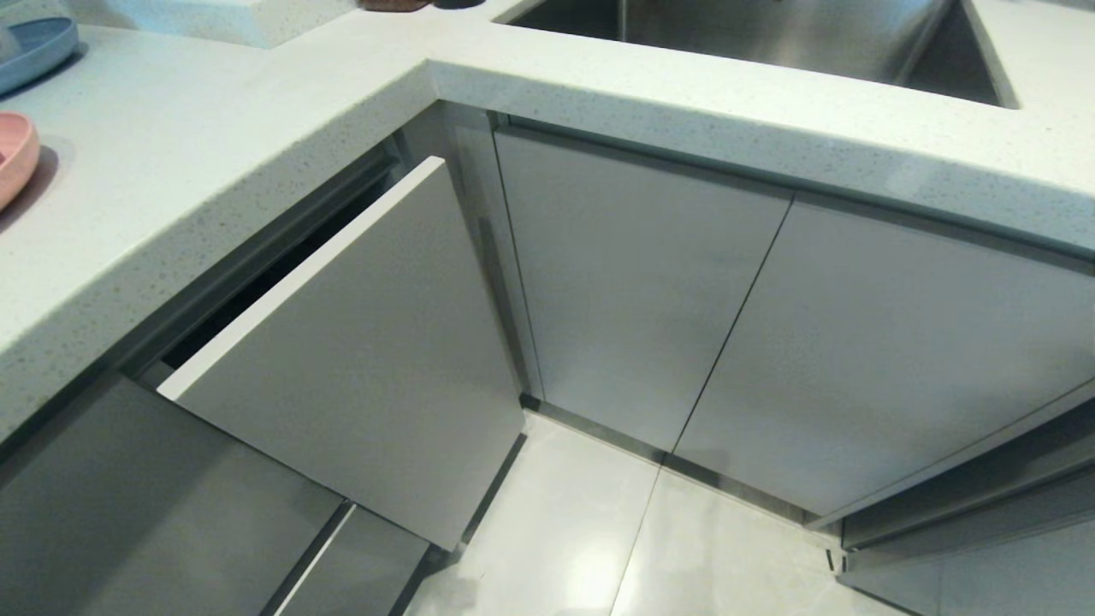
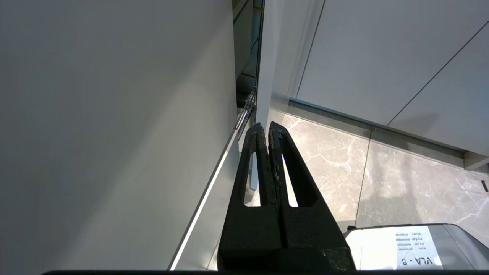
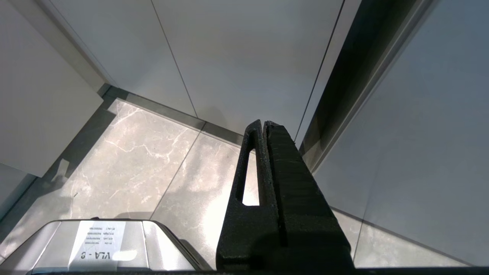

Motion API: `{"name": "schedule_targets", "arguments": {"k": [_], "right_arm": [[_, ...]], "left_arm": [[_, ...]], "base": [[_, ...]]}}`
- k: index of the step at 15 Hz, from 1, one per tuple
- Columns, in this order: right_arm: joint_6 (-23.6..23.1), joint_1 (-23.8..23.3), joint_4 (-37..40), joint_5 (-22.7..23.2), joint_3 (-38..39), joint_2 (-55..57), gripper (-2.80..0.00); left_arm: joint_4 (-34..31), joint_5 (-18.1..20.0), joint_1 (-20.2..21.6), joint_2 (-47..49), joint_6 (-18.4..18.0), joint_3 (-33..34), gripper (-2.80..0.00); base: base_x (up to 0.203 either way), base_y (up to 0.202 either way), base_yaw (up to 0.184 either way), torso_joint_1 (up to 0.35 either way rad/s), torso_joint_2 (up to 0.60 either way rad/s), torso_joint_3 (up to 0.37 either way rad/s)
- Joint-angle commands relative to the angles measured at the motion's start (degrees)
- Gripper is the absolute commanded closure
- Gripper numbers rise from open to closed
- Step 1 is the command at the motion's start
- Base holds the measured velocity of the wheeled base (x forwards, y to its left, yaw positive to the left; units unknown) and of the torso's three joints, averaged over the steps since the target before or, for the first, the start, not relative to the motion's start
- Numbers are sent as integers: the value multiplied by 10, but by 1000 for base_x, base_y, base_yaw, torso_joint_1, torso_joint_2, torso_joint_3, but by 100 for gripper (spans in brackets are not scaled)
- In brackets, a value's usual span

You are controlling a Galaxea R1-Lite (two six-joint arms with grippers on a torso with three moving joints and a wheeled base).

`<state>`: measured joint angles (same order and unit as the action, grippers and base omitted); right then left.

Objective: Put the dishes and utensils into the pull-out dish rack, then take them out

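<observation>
Pale speckled countertop (image 1: 214,154) wraps an inner corner above grey cabinet fronts, and one drawer front (image 1: 359,342) stands slightly ajar, a dark gap behind it; the pull-out dish rack itself is not visible. At the counter's far left edge sits a pink dish (image 1: 13,158) (only partly in view). Both arms hang low over the floor tiles: left gripper (image 2: 266,128) beside the drawer front, right gripper (image 3: 263,124) facing closed doors, fingers pressed together on nothing. Opening the drawer fully probably comes first, so the left fingers should part and hook its upper edge squarely before drawing straight outward
</observation>
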<state>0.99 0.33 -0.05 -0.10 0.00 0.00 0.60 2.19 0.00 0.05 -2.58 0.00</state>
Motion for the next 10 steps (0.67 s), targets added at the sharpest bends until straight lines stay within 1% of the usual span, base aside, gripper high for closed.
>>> {"name": "schedule_targets", "arguments": {"k": [1, 2, 4, 10], "right_arm": [[0, 0, 0, 0, 1, 0, 0], [0, 0, 0, 0, 1, 0, 0], [0, 0, 0, 0, 1, 0, 0], [0, 0, 0, 0, 1, 0, 0]], "left_arm": [[0, 0, 0, 1, -1, 5, 0], [0, 0, 0, 1, 0, 5, 0], [0, -1, 0, 1, 0, 5, 0], [0, -1, 0, 1, 2, 6, 0]], "base": [[0, 0, 0, 0, 0, 0], [0, 0, 0, 0, 0, 0], [0, 0, 0, 2, 2, 112], [0, 0, 0, 2, 5, 192]]}}
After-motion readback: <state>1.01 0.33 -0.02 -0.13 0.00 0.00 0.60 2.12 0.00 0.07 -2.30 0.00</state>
